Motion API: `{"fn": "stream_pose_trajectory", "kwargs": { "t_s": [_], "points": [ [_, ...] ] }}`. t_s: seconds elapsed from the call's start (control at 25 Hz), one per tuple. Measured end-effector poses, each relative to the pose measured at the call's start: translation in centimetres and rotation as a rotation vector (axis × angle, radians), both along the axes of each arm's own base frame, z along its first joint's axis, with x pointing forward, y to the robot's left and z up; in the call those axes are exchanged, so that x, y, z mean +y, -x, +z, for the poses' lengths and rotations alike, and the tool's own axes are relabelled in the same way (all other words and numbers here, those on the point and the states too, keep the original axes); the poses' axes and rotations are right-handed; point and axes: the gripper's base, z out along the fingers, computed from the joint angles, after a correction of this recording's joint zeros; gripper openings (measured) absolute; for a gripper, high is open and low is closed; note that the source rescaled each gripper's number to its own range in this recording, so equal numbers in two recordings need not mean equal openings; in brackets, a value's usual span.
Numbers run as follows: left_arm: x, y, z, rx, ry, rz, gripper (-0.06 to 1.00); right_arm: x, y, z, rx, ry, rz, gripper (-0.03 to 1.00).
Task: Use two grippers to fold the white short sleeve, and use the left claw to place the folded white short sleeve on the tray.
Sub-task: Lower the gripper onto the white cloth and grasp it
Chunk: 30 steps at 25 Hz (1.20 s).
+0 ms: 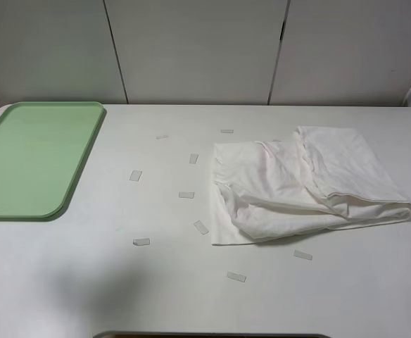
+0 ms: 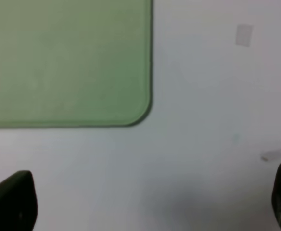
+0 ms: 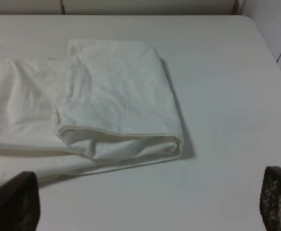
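The white short sleeve (image 1: 304,186) lies loosely folded on the table (image 1: 86,282), well right of the pale green tray (image 1: 33,158), with tape strips (image 1: 186,195) scattered between. The left gripper (image 2: 147,207) hangs spread wide and empty just off the tray's rounded corner. The right gripper (image 3: 145,204), equally spread and empty, hovers beside the garment.

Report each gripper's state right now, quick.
Left gripper: open, holding nothing.
Right gripper: open, holding nothing; the white short sleeve lies free of it.
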Motion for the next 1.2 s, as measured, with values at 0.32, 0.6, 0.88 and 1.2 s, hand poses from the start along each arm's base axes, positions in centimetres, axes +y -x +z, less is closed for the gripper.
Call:
{"fn": "stream_pose_trajectory", "kwargs": {
  "t_s": [0.32,0.6,0.88,1.2],
  "points": [
    [-6.3,-5.5,-4.8,0.033,0.037,-0.159,0.98,0.0,0.0,0.0,0.0,0.0,0.0,1.0],
    [-14.6,-7.0,-10.4,0.09,0.072,-0.283,0.98,0.0,0.0,0.0,0.0,0.0,0.0,1.0],
    [-19.2,-7.9,-13.0,0.127,0.081,-0.322,0.98,0.0,0.0,0.0,0.0,0.0,0.0,1.0],
    [-23.6,-9.4,-14.5,0.127,0.092,-0.368,0.98,0.0,0.0,0.0,0.0,0.0,0.0,1.0]
  ]
}}
